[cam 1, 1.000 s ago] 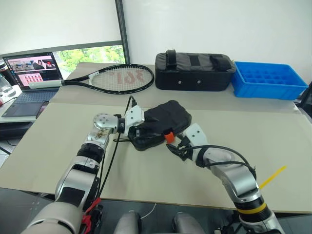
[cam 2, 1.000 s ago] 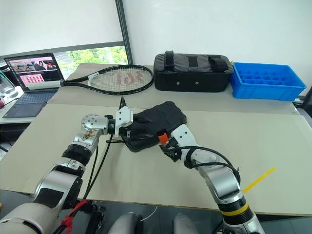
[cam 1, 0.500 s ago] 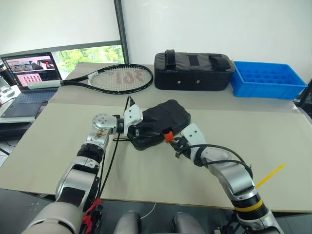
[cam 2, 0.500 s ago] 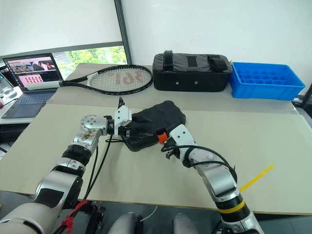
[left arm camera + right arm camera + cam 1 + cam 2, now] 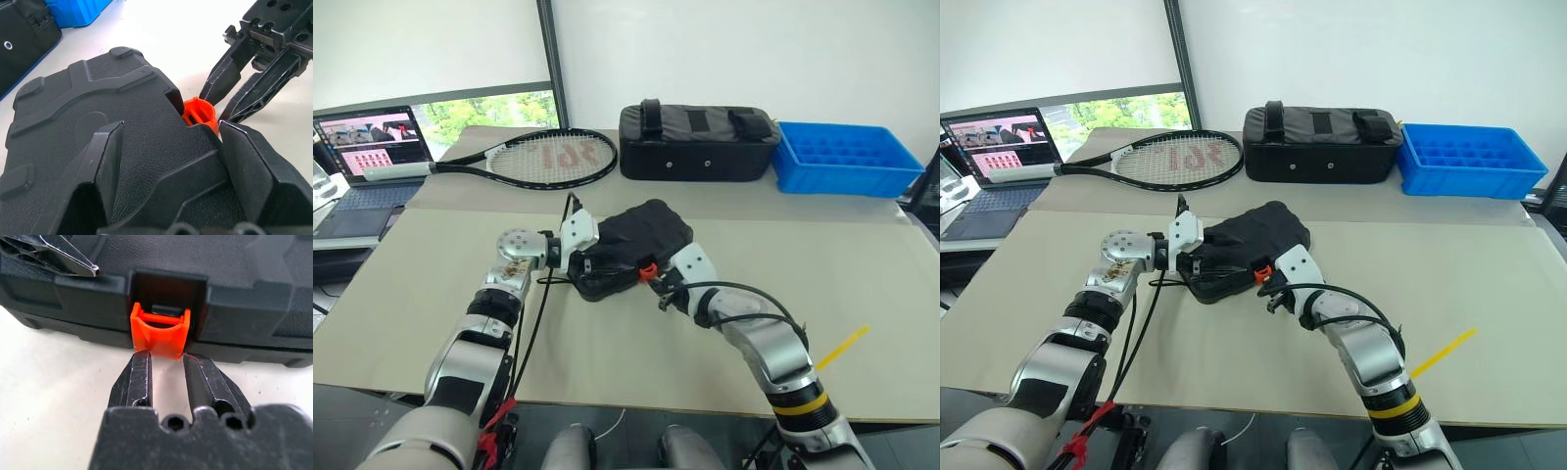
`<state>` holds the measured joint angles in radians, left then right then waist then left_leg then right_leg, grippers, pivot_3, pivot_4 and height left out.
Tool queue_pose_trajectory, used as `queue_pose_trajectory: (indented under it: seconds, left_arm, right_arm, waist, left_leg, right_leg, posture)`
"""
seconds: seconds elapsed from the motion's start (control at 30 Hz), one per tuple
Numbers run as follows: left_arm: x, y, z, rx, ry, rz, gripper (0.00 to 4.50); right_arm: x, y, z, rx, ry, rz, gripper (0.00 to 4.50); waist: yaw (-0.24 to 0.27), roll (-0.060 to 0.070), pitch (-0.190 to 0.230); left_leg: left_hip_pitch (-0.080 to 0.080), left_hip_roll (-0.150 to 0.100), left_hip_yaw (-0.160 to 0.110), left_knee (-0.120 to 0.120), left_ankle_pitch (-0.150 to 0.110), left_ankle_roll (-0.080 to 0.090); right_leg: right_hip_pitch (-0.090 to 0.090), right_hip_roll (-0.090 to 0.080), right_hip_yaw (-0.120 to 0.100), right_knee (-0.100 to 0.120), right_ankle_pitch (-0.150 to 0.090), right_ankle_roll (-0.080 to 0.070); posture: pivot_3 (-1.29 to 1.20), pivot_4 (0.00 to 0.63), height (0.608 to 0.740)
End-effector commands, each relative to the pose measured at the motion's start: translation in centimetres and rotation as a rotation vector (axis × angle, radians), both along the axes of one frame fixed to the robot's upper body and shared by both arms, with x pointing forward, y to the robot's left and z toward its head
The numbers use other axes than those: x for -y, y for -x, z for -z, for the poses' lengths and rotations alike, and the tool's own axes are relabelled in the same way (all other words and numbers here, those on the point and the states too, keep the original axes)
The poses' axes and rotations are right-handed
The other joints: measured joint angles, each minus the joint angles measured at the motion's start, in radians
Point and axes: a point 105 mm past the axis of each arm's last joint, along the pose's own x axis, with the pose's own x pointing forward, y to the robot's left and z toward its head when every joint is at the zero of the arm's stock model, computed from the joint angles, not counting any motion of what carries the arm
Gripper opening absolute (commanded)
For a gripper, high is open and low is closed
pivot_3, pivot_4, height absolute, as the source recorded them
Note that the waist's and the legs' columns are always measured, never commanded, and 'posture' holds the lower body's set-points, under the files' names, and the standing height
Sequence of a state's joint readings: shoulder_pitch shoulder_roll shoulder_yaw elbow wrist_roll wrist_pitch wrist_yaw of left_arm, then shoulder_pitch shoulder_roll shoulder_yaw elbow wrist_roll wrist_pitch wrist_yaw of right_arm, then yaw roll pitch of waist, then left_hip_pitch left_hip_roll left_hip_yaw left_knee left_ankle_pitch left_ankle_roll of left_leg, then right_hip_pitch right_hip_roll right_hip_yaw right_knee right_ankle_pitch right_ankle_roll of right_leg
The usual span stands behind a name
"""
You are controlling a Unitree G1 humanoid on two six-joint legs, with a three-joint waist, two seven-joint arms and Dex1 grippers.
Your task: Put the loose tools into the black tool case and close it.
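The black tool case (image 5: 644, 235) lies closed on the table, its lid down. Its orange latch (image 5: 160, 333) sticks out of the front edge. My left gripper (image 5: 589, 260) reaches in from the case's left end; its fingers (image 5: 105, 156) stand wide, both over the top of the case's lid. My right gripper (image 5: 165, 357) sits at the front edge. Its fingers are drawn close together, with their tips on the lower corners of the latch. The loose tools are out of view.
A tennis racket (image 5: 543, 157), a black fabric bag (image 5: 697, 142) and a blue tray (image 5: 847, 157) line the back of the table. A laptop (image 5: 367, 147) stands at the far left. A yellow strip (image 5: 844, 347) lies near the front right edge.
My right gripper's fingers have closed from wide apart to a narrow gap at the orange latch. The left gripper and the case have stayed put.
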<state>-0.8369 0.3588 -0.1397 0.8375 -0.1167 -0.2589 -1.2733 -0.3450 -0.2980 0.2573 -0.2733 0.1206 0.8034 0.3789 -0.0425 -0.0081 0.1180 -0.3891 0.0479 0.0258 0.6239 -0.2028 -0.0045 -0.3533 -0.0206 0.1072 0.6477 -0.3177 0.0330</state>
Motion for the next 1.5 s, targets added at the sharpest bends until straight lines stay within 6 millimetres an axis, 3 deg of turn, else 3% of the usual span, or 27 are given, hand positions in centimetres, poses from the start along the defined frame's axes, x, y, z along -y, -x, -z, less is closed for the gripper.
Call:
queue_pose_trajectory:
  seconds: [0.03,0.2,0.23,0.33,0.63,0.83,0.9,1.07,1.2,1.23,1.5]
  left_arm:
    - [-0.6,0.1,1.8,-0.054,-0.041,-0.041,3.29]
    - [-0.5,0.2,1.9,-0.060,-0.042,-0.040,3.29]
    - [-0.5,0.2,2.0,-0.061,-0.042,-0.041,3.29]
    - [-0.6,0.3,2.1,-0.067,-0.042,-0.043,3.29]
    - [-0.6,0.4,2.3,-0.081,-0.038,-0.053,3.29]
    - [-0.9,0.3,2.4,-0.081,-0.038,-0.065,3.29]
    - [-1.4,0.1,2.2,-0.085,-0.025,-0.094,3.29]
    - [-4.2,-0.3,0.6,-0.067,0.082,-0.199,3.29]
    - [-6.3,0.4,-0.8,-0.054,0.155,-0.250,3.29]
    - [-7.2,0.9,-0.9,-0.054,0.168,-0.274,3.29]
    - [-11.8,5.1,1.3,-0.128,0.137,-0.426,3.29]
  right_arm:
    - [-0.8,-0.9,-2.4,0.096,-0.025,-0.013,1.24]
    - [-1.2,-1.1,-3.0,0.109,-0.039,-0.016,1.24]
    - [-1.3,-1.2,-3.1,0.114,-0.040,-0.017,0.73]
    - [-1.4,-1.2,-3.8,0.123,-0.057,-0.014,0.04]
    - [-2.3,-1.1,-5.1,0.139,-0.093,-0.031,0.04]
    - [-2.1,-1.0,-4.7,0.128,-0.080,-0.032,0.04]
    - [-1.8,-1.0,-4.7,0.129,-0.080,-0.030,0.04]
    - [1.3,0.3,-5.0,0.190,-0.050,-0.108,0.04]
    - [4.9,0.5,-5.0,0.223,-0.061,-0.124,1.05]
    - [6.2,0.6,-5.0,0.228,-0.070,-0.131,1.54]
    - [13.6,1.3,-4.1,0.241,-0.054,-0.214,4.18]
  waist:
    - [-0.001,0.000,0.000]
    - [-0.007,0.000,0.000]
    - [-0.007,0.000,0.000]
    - [-0.009,0.000,0.000]
    - [-0.013,0.000,0.000]
    - [-0.014,0.000,0.000]
    - [-0.012,0.000,0.000]
    - [-0.015,-0.001,0.001]
    - [-0.028,-0.002,0.002]
    - [-0.028,-0.002,0.003]
    - [-0.022,-0.005,0.006]
  left_leg:
    - [0.000,0.000,0.000,0.000,0.000,0.000]
    - [0.000,0.000,0.000,-0.001,0.000,0.000]
    - [0.000,0.000,0.000,-0.001,0.000,0.000]
    - [0.000,0.001,0.000,-0.002,0.000,0.000]
    - [0.000,0.001,0.000,-0.004,0.000,0.000]
    - [0.000,0.001,0.000,-0.008,0.000,0.000]
    - [0.000,0.001,0.000,-0.008,0.000,0.000]
    - [0.000,0.001,0.001,-0.010,0.000,0.000]
    - [0.001,0.001,0.001,-0.014,0.000,0.000]
    - [0.001,0.001,0.001,-0.014,0.000,0.000]
    - [0.001,0.001,0.002,-0.017,0.000,0.000]
  right_leg:
    - [0.000,0.000,0.000,0.000,0.000,0.000]
    - [-0.001,0.001,0.001,0.000,0.000,0.000]
    - [-0.001,0.001,0.001,0.000,0.000,0.000]
    - [-0.002,0.001,0.001,0.000,0.000,0.000]
    - [-0.002,0.001,0.002,-0.001,0.000,0.000]
    - [-0.003,0.001,0.002,-0.001,0.000,0.000]
    - [-0.003,0.001,0.002,-0.002,0.000,0.000]
    - [-0.003,0.001,0.002,-0.004,0.000,0.000]
    - [-0.004,0.001,0.003,-0.005,0.000,0.000]
    - [-0.004,0.001,0.003,-0.005,0.000,0.000]
    - [-0.003,-0.002,0.002,-0.008,0.000,-0.001]
  posture:
    - [0.00,0.150,0.708]
    - [0.00,0.150,0.708]
    - [0.00,0.150,0.708]
    - [0.00,0.150,0.708]
    - [0.00,0.150,0.708]
    - [0.00,0.150,0.708]
    - [0.00,0.150,0.708]
    - [0.00,0.150,0.708]
    - [0.00,0.150,0.708]
    - [0.00,0.150,0.708]
    - [0.00,0.150,0.708]
